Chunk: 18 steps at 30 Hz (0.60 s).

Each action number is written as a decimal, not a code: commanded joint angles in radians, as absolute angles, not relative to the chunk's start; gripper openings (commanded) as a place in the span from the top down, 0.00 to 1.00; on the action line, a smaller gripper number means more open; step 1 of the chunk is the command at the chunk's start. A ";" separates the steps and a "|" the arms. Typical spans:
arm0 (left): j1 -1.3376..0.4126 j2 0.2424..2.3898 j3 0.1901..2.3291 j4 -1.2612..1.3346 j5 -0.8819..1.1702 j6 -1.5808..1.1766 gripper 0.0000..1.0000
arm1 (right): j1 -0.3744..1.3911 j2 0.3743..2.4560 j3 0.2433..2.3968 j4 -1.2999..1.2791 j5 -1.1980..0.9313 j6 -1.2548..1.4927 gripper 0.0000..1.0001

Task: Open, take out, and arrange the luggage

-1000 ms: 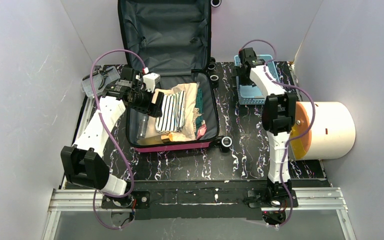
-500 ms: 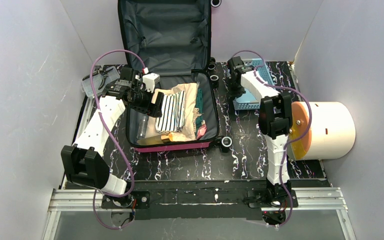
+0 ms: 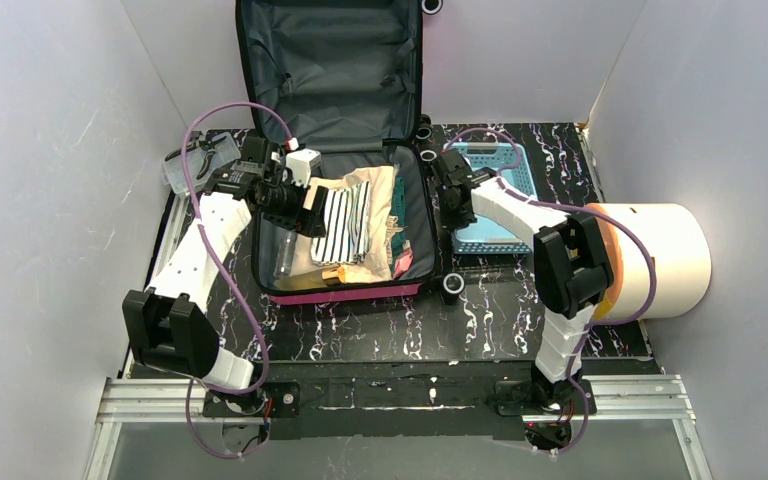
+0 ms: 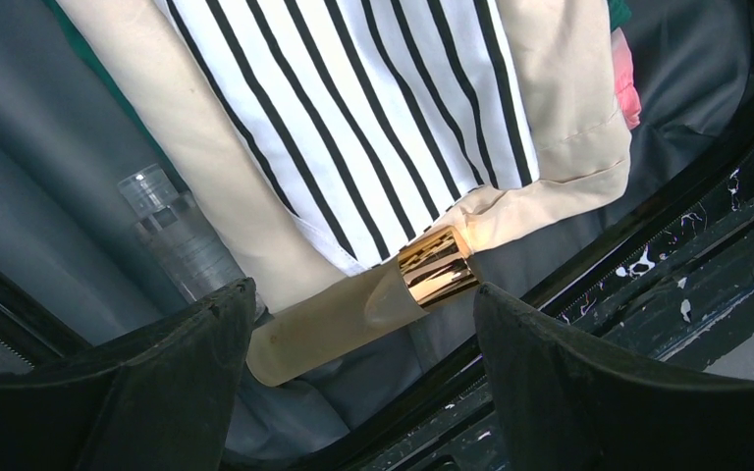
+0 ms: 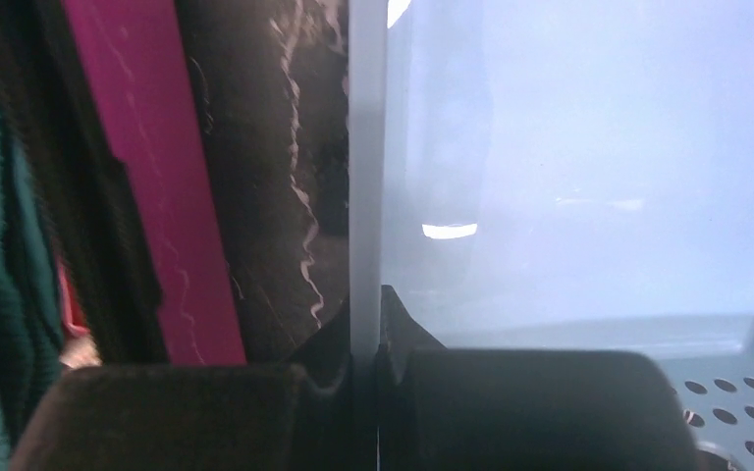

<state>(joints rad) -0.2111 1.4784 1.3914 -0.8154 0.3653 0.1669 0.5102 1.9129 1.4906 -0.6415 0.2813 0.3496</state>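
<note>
The luggage [image 3: 330, 70] is lying open at the far edge of the tabletop [image 3: 380, 330], left of the middle. Its lid is leaning upright against the back wall, showing the grey lining, and its pink shell is facing the near edge. Inside the lower half, a striped cloth [image 4: 383, 128] is lying on top of a beige cloth [image 4: 560, 147]. A gold-banded bottle [image 4: 353, 319] is lying beside them along the near wall of the case, and a clear bottle [image 4: 177, 235] is lying along the left wall.

The left tool [image 4: 361, 294] is hanging over the left part of the open case with its fingers [image 4: 177, 383] spread wide. It is gripping nothing, and the gold-banded bottle is showing in the gap below.

The right tool [image 5: 365, 358] is sitting just beside the right wall of the luggage, towards the far edge. Its fingers [image 5: 530, 407] are pressed together on the left wall of the light-blue basket [image 3: 495, 190], pinching the thin plastic between them. The basket is standing on the tabletop between the case and the far-right corner. In the right wrist view a strip of dark tabletop is showing between the basket and the pink shell.

A cream cylinder [image 3: 665, 260] is lying on its side at the right edge. A clear plastic box [image 3: 195, 160] is sitting by the far-left corner.
</note>
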 commanded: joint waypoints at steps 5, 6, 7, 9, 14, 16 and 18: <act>-0.206 1.450 1.374 -0.831 0.400 0.163 0.19 | 0.505 1.859 1.427 -0.531 0.400 0.365 0.99; -0.206 1.450 1.373 -0.830 0.400 0.163 0.19 | 0.504 1.872 1.438 -0.530 0.402 0.361 0.99; -0.206 1.449 1.372 -0.831 0.400 0.163 0.19 | 0.505 1.885 1.449 -0.531 0.392 0.359 0.99; -0.206 1.447 1.368 -0.830 0.396 0.165 0.19 | 0.504 1.904 1.458 -0.528 0.375 0.362 0.99; -0.204 1.451 1.346 -0.815 0.395 0.147 0.17 | 0.502 1.914 1.454 -0.523 0.347 0.369 0.64; -0.204 1.453 1.328 -0.792 0.386 0.110 0.17 | 0.502 1.899 1.480 -0.556 0.377 0.354 0.49; -0.198 1.455 1.308 -0.753 0.359 0.040 0.17 | 0.502 1.867 1.502 -0.561 0.417 0.325 0.42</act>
